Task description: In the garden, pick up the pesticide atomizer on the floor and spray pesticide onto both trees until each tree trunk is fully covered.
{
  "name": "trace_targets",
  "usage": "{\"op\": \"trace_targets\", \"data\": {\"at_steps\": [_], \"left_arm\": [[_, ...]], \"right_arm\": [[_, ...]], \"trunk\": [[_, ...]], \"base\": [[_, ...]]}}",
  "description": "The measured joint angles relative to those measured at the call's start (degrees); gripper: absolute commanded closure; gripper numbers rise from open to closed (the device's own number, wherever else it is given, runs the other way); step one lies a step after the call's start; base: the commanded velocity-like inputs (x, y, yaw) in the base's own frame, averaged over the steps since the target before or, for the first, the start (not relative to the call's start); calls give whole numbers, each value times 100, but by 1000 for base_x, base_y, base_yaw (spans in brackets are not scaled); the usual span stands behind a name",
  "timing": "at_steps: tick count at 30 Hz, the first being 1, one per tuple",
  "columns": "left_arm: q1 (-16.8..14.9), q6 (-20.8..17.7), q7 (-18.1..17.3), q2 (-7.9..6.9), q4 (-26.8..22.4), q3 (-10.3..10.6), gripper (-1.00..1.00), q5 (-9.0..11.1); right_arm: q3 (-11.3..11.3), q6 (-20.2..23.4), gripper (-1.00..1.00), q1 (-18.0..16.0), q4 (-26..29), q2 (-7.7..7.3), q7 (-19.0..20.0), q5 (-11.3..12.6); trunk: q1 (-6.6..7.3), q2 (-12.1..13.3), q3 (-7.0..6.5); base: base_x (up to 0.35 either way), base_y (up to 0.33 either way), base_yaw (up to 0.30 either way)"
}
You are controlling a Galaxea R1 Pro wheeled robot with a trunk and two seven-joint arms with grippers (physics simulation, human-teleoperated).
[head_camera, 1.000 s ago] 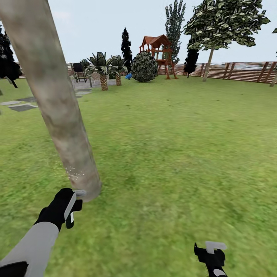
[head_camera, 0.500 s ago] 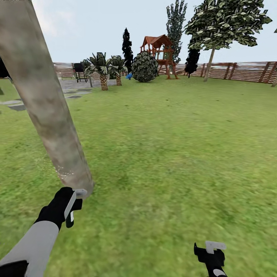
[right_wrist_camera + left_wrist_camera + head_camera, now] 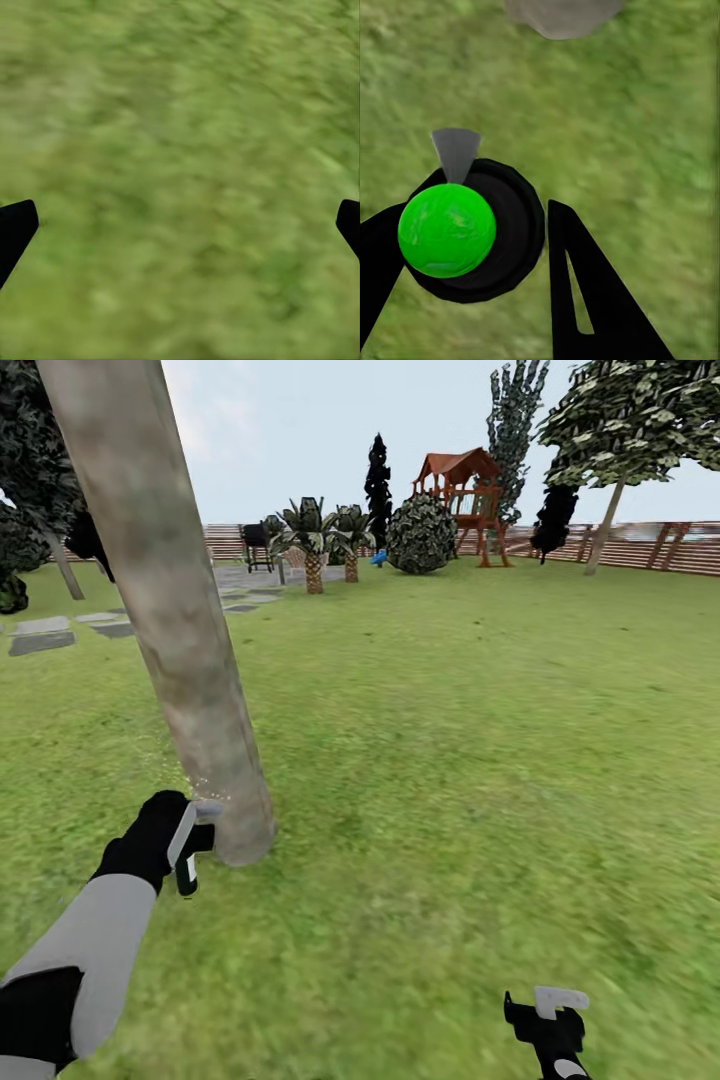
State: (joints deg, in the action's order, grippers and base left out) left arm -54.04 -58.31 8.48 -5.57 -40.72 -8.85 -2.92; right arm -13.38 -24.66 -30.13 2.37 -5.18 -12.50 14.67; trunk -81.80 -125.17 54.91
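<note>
**Left gripper holds the sprayer at the foot of a tree trunk**

On a green lawn (image 3: 450,760), a thick, pale grey-brown tree trunk (image 3: 170,600) rises at the near left, leaning slightly. The left gripper (image 3: 186,844), on a grey and black arm, sits low beside the base of this trunk. It is clamped on the pesticide sprayer (image 3: 465,232), which in the left wrist view is a black round body with a bright green ball on top and a small grey nozzle (image 3: 455,152). The nozzle faces the trunk's base, and a faint scatter of pale specks (image 3: 195,788) lies on the bark just above it.

The right gripper (image 3: 547,1015) hangs at the near right, well apart from the trunk. In the right wrist view its black fingertips (image 3: 15,225) stand wide apart over bare grass, holding nothing.

A second tree (image 3: 625,430) with a blocky, mottled green crown stands far right, by the brown slatted fence (image 3: 690,545). Also far off are short palms (image 3: 315,545), a round bush (image 3: 420,535), a red-roofed wooden play tower (image 3: 465,500), and, to the left, grey paving stones (image 3: 40,635).
</note>
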Motion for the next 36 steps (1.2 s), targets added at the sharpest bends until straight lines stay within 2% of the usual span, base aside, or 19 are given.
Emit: {"op": "trace_targets", "data": {"at_steps": [2, 3, 7, 13, 22, 30, 33, 36], "left_arm": [[-154, -24, 1, -10, 28, 13, 100, 0], [-222, -43, 2, -72, 32, 14, 100, -37], [-162, -43, -14, -127, 33, 56, 100, 6], [-190, -36, -486, -164, 141, 61, 100, -39], [-156, -25, -511, -161, 131, 72, 100, -54], [-163, -23, -508, -182, 115, 71, 100, -75], [-171, -25, -492, -178, 114, 60, 100, -264], [-177, -32, -497, -178, 112, 57, 100, -319]], "right_arm": [[0, 0, -100, 1, 3, -3, 0, 4], [1, 0, -100, 1, 1, -19, 0, 1], [-1, 0, -100, 1, 1, -22, 0, 0], [0, 0, -100, 1, 1, -18, 0, 0], [-1, -2, -100, 0, 0, -18, -2, 0], [-1, -3, -100, 0, 0, -10, -3, 1], [-1, -3, -100, 0, -1, -9, -2, -1], [-5, -3, -100, -1, -2, -9, -2, -1]], "trunk": [[0, 0, 0], [0, 0, 0], [0, 0, 1], [0, 0, 1], [2, 0, 0], [0, 0, 0], [0, 0, 0], [0, 0, 0]], "base": [[0, 0, 22], [0, 0, 3], [0, 0, 1], [0, 0, 0], [179, -160, 0], [16, -273, 0], [0, -277, 88], [22, -277, 229]]}}
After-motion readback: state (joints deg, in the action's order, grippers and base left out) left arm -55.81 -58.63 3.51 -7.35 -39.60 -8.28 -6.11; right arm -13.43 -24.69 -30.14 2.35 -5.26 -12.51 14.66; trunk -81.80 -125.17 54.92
